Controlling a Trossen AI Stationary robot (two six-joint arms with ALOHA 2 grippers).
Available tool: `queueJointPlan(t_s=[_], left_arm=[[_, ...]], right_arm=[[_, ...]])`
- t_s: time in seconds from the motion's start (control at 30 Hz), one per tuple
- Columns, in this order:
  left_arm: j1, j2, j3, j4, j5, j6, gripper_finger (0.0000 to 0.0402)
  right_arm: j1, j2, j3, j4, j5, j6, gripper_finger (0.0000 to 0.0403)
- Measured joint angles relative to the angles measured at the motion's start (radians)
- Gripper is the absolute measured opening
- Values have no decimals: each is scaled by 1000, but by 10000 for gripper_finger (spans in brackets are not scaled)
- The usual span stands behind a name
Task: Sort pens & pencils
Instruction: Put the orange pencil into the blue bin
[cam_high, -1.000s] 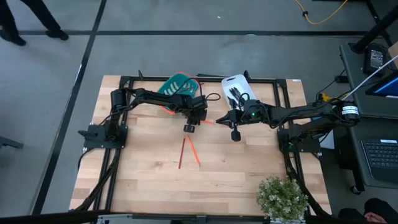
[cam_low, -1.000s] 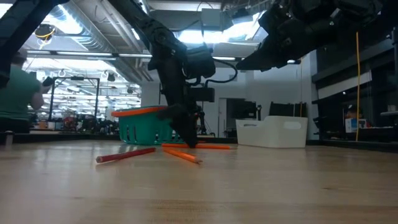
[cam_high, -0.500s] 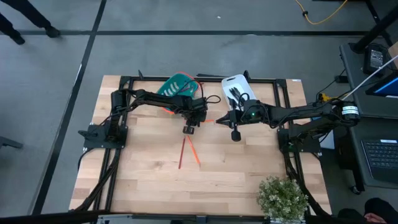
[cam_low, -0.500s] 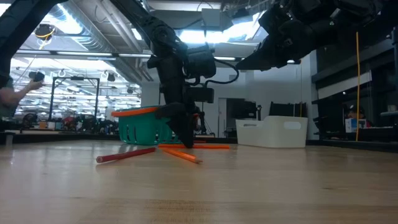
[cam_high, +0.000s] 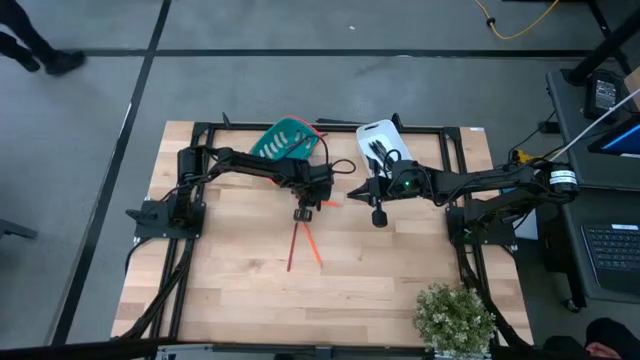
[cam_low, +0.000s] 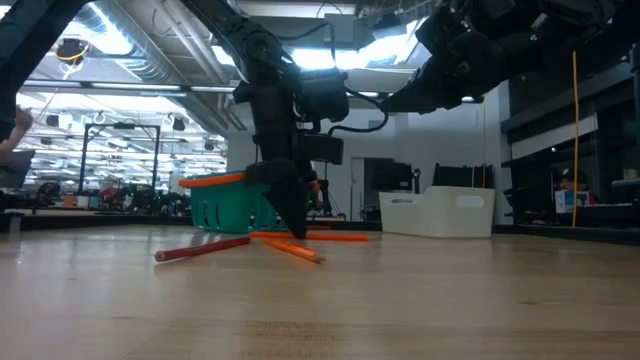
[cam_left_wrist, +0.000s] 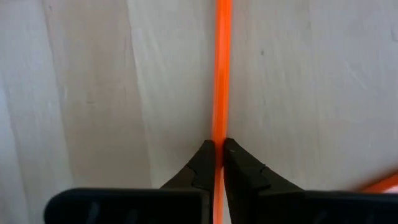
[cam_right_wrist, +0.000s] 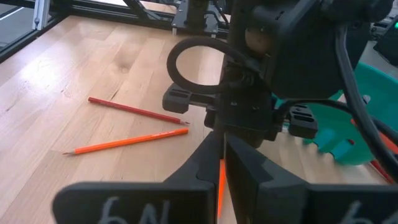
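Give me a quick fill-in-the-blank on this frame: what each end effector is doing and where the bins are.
1. The left end effector is shut on a thin wooden pencil coloured ___.
2. The teal slatted plastic basket stands beside a ___ plastic bin holding black pens.
3. The right end effector hangs ___ the light wooden table, touching no pencil.
Missing words: orange; white; above.

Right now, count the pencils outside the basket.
3: an orange pencil between the left fingers, another orange pencil and a red-brown pencil lying mid-table. The teal basket may hide more.
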Motion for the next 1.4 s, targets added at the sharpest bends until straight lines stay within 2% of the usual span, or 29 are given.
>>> queueJointPlan(t_s=[0.87,1.4], left_arm=[[-11,-9,-2,-4,17,1,15],[-15,-53,25,-75,63,-17,15]], right_arm=[[0,0,1,-1,-1,2,26],[0,0,1,-17,-1,3,26]])
